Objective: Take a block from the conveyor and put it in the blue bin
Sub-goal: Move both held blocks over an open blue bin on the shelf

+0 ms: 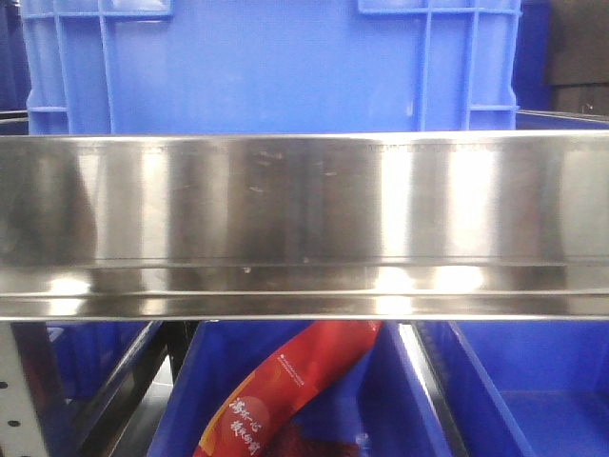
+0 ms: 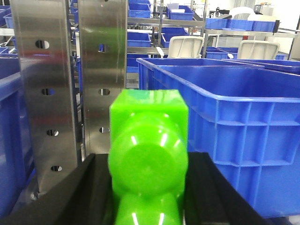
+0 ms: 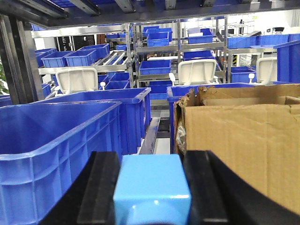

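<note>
Black fingers (image 2: 89,187) of the left gripper (image 2: 147,201) flank a glossy, bright green block (image 2: 149,136) flecked with white glints. To its right is a plain blue bin (image 2: 243,140). Ahead and to its left, silver brushed-steel posts (image 2: 44,93) show columns of dark oval holes. The right gripper (image 3: 153,208), also black, frames a pale blue block (image 3: 152,180), with the same blue bin (image 3: 51,150) on its left and a brown cardboard box (image 3: 243,150) on its right. The front view shows a streaky silver rail (image 1: 304,219) and a red packet (image 1: 285,390) with gold lettering.
</note>
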Robot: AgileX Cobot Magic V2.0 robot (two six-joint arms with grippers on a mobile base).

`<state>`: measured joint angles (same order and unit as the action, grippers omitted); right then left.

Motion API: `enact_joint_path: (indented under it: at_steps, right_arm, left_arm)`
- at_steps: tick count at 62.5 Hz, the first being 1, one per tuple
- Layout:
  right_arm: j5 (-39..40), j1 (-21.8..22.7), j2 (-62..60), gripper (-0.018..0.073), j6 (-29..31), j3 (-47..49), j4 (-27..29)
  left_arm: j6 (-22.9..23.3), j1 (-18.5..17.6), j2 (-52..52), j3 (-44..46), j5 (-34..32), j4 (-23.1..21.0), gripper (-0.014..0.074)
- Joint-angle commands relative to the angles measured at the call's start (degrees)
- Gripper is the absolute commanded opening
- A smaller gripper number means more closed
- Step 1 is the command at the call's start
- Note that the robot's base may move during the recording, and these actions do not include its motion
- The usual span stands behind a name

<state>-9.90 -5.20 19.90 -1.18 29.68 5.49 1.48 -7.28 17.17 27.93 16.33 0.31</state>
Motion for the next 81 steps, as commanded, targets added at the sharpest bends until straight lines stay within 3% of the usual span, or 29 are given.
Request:
enact_joint_path:
  at_steps: [1, 44, 50, 55, 66, 74, 81]
  right_arm:
    - [1.41, -0.03, -0.27, -0.0162, 0.15, -0.07, -0.21]
    - [1.41, -0.03, -0.27, -0.0162, 0.15, -0.07, -0.21]
    - [4.87, -0.03, 0.11, -0.0162, 0.15, 0.06, -0.21]
    - [6.19, -0.03, 1.31, -0.0162, 0.15, 1.87, -0.21]
    - [4.39, -0.15, 7.18, -0.0162, 0.15, 9.30, -0.21]
    - [4.39, -0.15, 13.44, -0.0162, 0.15, 15.26, -0.21]
    - [4.39, -1.09, 18.63, -0.0162, 0.15, 19.79, -0.21]
  left_arm:
    - [0.23, -0.32, -0.23, 0.12, -1.08, 0.10, -0.0111]
    - [0.23, -0.32, -0.12, 0.12, -2.93, 0.10, -0.0111]
    - [0.23, -0.32, 0.11, 1.10, -4.20, -0.96, -0.0111]
    - [0.23, -0.43, 0.83, 4.29, -4.09, -3.48, -0.0111]
    - [0.23, -0.43, 6.97, 13.43, -2.77, -2.06, -0.0111]
    - [0.00, -0.43, 15.25, 21.03, 3.29, -2.18, -0.0111]
    - [0.00, -0.43, 23.28, 28.25, 7.63, -5.31, -0.0111]
